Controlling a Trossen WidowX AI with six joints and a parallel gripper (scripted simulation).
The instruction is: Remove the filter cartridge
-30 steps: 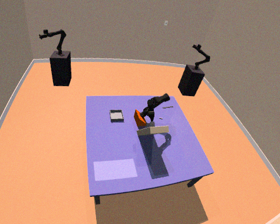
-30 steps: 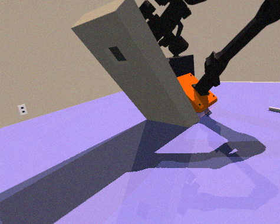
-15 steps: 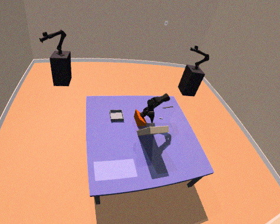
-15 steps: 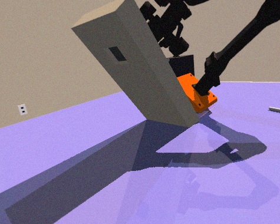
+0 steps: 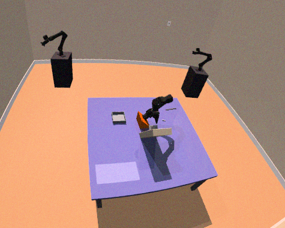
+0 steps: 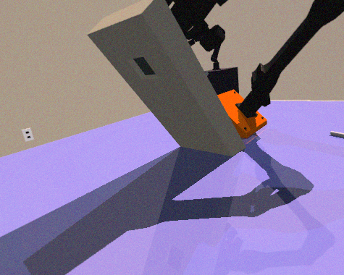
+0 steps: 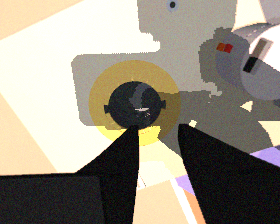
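The beige service panel [image 5: 162, 132] [image 6: 169, 90] [image 7: 41, 62] stands tilted on the table. In the wrist view its round socket [image 7: 135, 104] shows dark and empty inside a yellow ring. The cartridge [image 7: 258, 89], a grey cylinder with dark slots on its face and a small red mark on its side, is out of the socket, tilted at the right edge of the wrist view. What it rests on cannot be told. My gripper [image 7: 158, 131] [image 5: 156, 122] is partly open, with nothing between its fingertips, just below the socket in the wrist view. The tray [image 5: 119, 122] is left of the panel.
My arm rises from an orange wedge mount [image 5: 141, 121] [image 6: 232, 105] beside the panel. A thin rod [image 5: 170, 109] and a small pale piece [image 5: 164, 120] lie on the table. A pale rectangle [image 5: 117, 173] is near the front left. Two other arms stand on black pedestals [image 5: 62, 72] [image 5: 195, 82].
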